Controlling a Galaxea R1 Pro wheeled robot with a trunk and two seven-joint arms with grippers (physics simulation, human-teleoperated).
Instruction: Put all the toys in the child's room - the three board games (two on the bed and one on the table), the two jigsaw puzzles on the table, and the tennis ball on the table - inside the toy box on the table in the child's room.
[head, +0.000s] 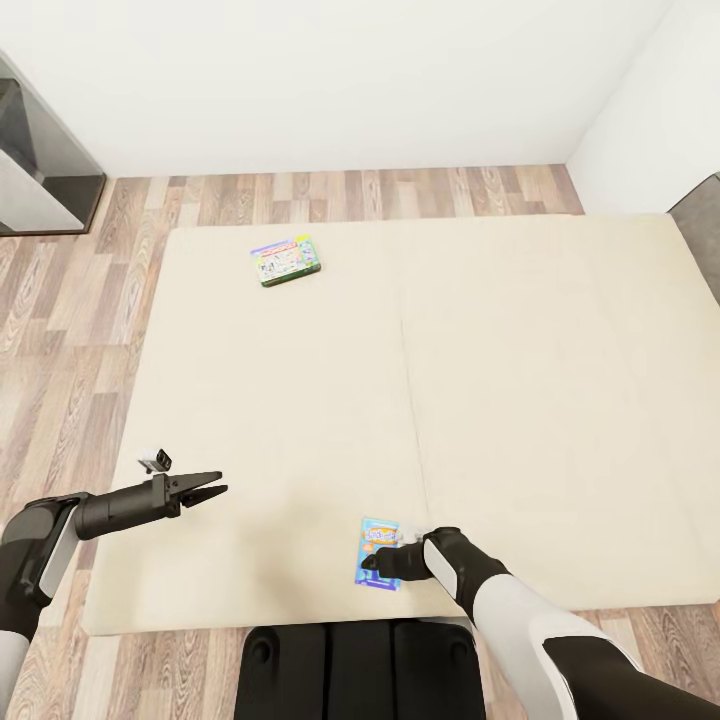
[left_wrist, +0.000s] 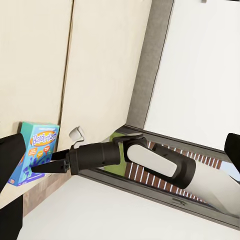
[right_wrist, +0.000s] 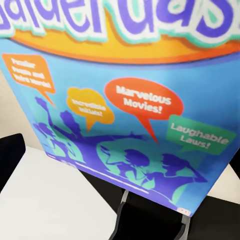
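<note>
A blue board game with orange drawings lies flat on the cream bed, close to its front edge. My right gripper is down over the near end of it. In the right wrist view the box cover is very close, with one fingertip far out to the side, so the jaws look spread. The left wrist view shows that gripper against the blue box. A green-bordered board game lies at the bed's far left. My left gripper hovers open over the bed's front left, holding nothing.
Wood-plank floor runs along the bed's left and far sides, below white walls. A dark cabinet stands at the far left corner. The grey headboard is at the right edge. My dark base sits against the bed's front edge.
</note>
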